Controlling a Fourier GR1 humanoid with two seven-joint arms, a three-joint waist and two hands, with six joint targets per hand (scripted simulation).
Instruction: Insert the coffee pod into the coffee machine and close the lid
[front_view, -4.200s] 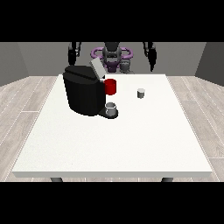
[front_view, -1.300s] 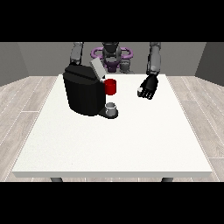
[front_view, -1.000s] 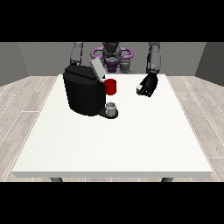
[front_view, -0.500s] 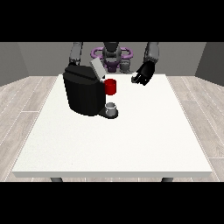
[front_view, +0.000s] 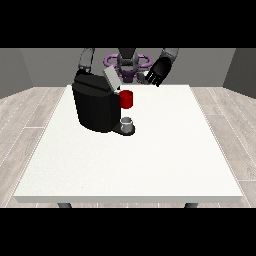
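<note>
Above the white table (front_view: 150, 165), the hand at the view's right (front_view: 157, 73) seemingly pinches the coffee pod (front_view: 142, 78).

Table: we see a large white table (front_view: 150, 160) filling the middle, with dark legs (front_view: 64, 205) at 7 and 5 o'clock.
Floor: pale wood planks (front_view: 25, 115) at 9 and 3 o'clock.
Walls: plain grey walls (front_view: 30, 67) along 12 o'clock.
Light: even.
</note>
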